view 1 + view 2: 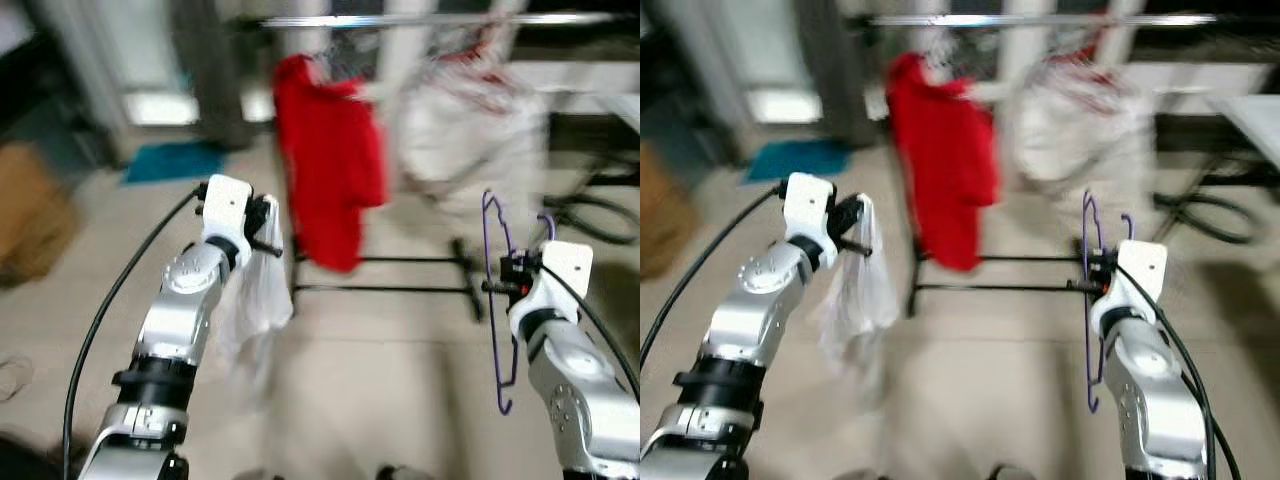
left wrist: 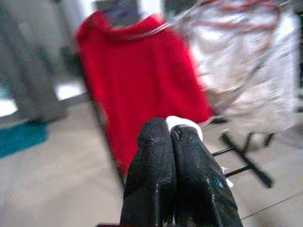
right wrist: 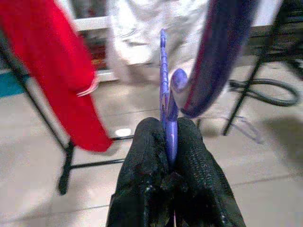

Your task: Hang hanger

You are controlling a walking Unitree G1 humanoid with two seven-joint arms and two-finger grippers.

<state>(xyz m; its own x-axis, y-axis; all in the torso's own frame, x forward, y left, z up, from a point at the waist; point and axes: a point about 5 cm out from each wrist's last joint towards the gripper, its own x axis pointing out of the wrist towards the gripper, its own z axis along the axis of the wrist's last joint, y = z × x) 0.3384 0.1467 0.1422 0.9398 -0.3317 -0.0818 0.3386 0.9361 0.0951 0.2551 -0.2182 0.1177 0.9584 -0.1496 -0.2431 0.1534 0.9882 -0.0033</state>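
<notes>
My right gripper (image 1: 502,283) is shut on a purple hanger (image 1: 496,300) that stands on edge at the right, its hook end seen between the fingers (image 3: 168,123) in the right wrist view. My left gripper (image 1: 270,235) is shut on a white cloth (image 1: 255,295) that droops below it; the fingertips (image 2: 163,142) pinch its white edge. Ahead stands a clothes rack with a metal rail (image 1: 420,19) across the top. A red shirt (image 1: 330,165) and a white bag (image 1: 470,125) hang from it.
The rack's black base bars (image 1: 390,275) lie on the pale tiled floor between my arms. A teal mat (image 1: 170,160) sits far left, a brown object (image 1: 30,210) at the left edge, and black cables (image 1: 600,215) curl at the right. The views are blurred.
</notes>
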